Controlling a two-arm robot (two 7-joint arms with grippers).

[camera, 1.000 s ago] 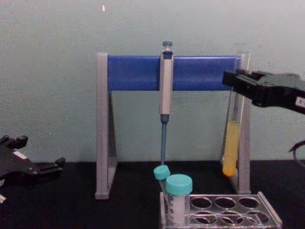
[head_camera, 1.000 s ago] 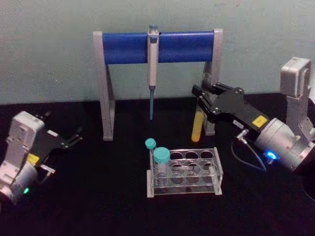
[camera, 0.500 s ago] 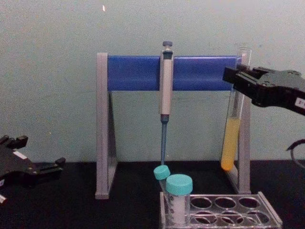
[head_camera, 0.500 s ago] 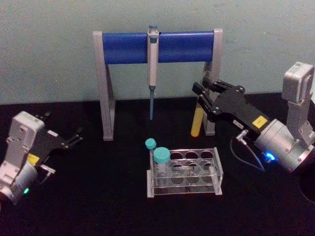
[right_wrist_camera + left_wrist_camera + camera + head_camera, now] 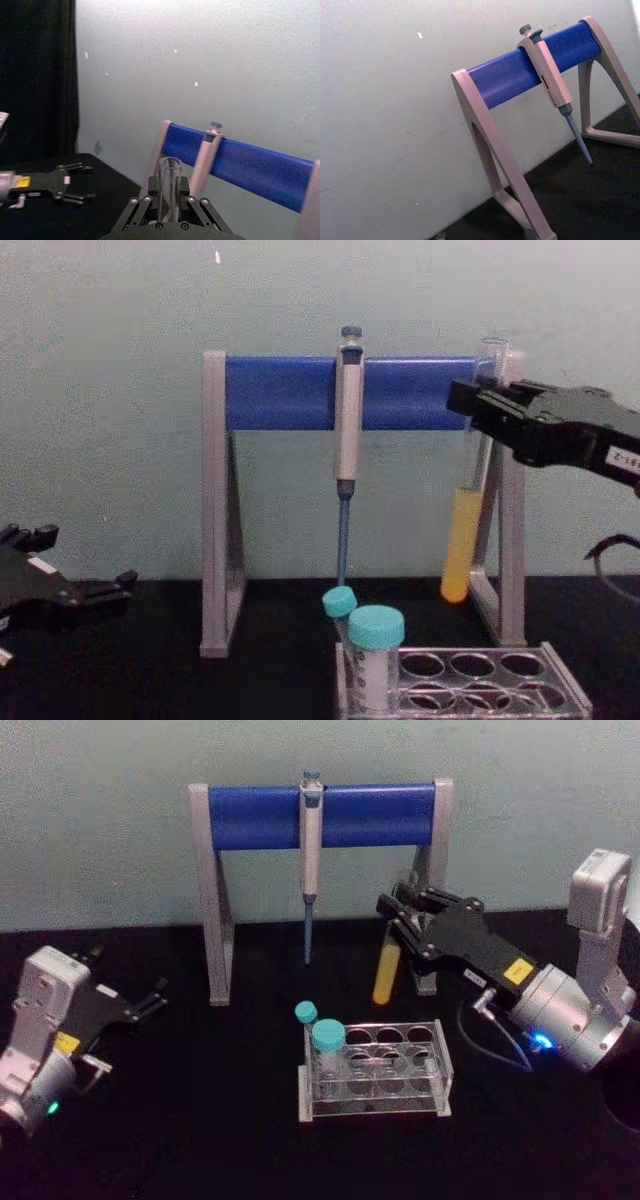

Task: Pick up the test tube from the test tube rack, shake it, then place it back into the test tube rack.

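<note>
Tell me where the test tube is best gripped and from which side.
Probably grip the bare upper glass below the open rim, coming from the side, as the right tool does. The test tube hangs near upright with yellow liquid low down, leaving its bottom free to enter the test tube rack.

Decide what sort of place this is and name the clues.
Probably a laboratory bench: a pipette hangs on a blue-barred stand, a clear test tube rack holds teal-capped vials, and the right gripper holds a test tube of yellow liquid. The left gripper sits parked, open.
</note>
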